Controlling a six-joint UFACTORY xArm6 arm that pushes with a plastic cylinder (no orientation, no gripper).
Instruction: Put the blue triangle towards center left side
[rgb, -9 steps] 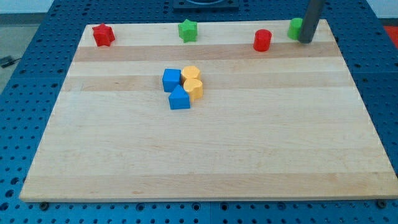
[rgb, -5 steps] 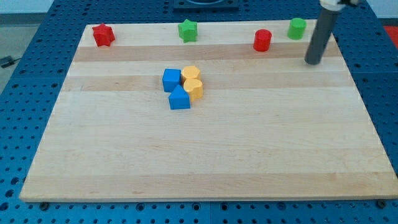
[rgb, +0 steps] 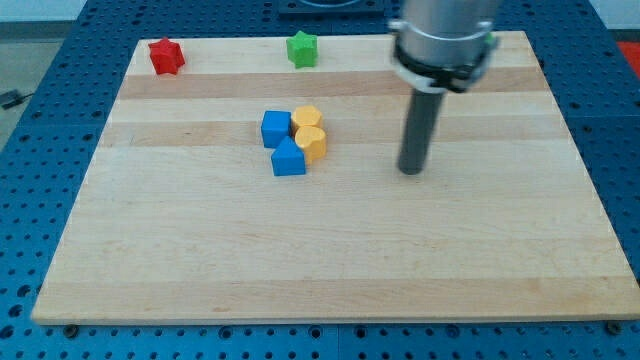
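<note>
The blue triangle lies a little left of the board's middle, at the bottom of a tight cluster. A blue square block touches it from above-left. Two yellow blocks sit against its right and upper right. My tip rests on the board well to the right of the cluster, about level with the blue triangle and apart from every block.
A red star block sits at the board's top left and a green star block at top centre. The arm's grey body covers the top right, hiding the red and green blocks there. The wooden board lies on a blue pegboard.
My tip has moved from the board's top right edge down and to the left, toward the cluster. The arm's body now covers the red and green blocks at top right. No block has moved.
</note>
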